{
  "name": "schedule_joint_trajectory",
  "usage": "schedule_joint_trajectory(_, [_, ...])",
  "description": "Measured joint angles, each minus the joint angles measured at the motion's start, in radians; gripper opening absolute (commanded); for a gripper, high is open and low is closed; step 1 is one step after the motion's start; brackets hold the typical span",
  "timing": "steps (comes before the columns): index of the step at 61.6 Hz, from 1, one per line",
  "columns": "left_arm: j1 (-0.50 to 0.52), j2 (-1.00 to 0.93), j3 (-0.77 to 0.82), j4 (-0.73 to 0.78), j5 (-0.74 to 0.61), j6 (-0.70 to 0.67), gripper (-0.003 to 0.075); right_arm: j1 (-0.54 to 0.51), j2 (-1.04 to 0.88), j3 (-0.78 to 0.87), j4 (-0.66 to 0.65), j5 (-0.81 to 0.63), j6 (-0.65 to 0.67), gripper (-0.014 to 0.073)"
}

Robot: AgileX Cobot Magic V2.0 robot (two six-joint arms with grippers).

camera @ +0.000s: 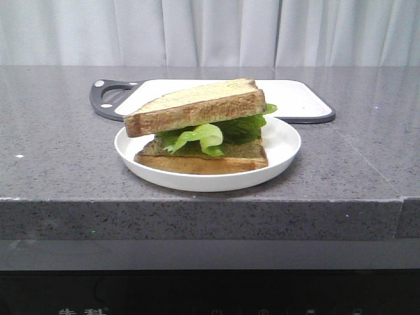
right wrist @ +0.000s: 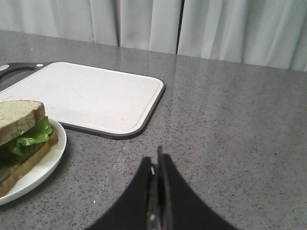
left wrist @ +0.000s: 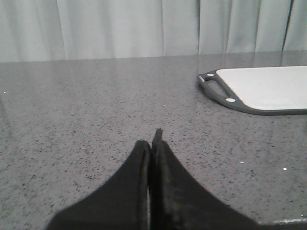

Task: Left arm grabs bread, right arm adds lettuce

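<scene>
On the white plate point(camera: 282, 154), a finished stack: bread, lettuce, bread.

Near the front edge of the grey stone counter point(camera: 59, 144) sits the plate, holding a bottom slice point(camera: 203, 161), ruffled lettuce point(camera: 210, 134) spilling out toward the front, and a top slice of bread point(camera: 197, 105) lying tilted over it. Just behind the plate lies a white cutting board point(camera: 295, 95) with a dark rim and handle; pale curtains point(camera: 210, 29) hang beyond. Nothing stands between either arm and the plate. The left gripper point(left wrist: 152, 143) is pressed closed and holds nothing, hovering over bare counter well apart from the board. The right gripper point(right wrist: 156, 165) is likewise closed and holds nothing, beside the plate.
</scene>
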Motion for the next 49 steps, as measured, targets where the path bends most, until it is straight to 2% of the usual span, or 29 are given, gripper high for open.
schedule_joint_trajectory(8, [0.034, -0.04, 0.042, 0.0, 0.004, 0.0, -0.0019, 0.0, 0.0, 0.0, 0.0, 0.0, 0.0, -0.0058])
schedule_joint_trajectory(49, [0.038, -0.04, 0.051, -0.003, 0.019, 0.0, -0.0019, 0.0, 0.0, 0.002, 0.0, 0.0, 0.0, -0.0058])
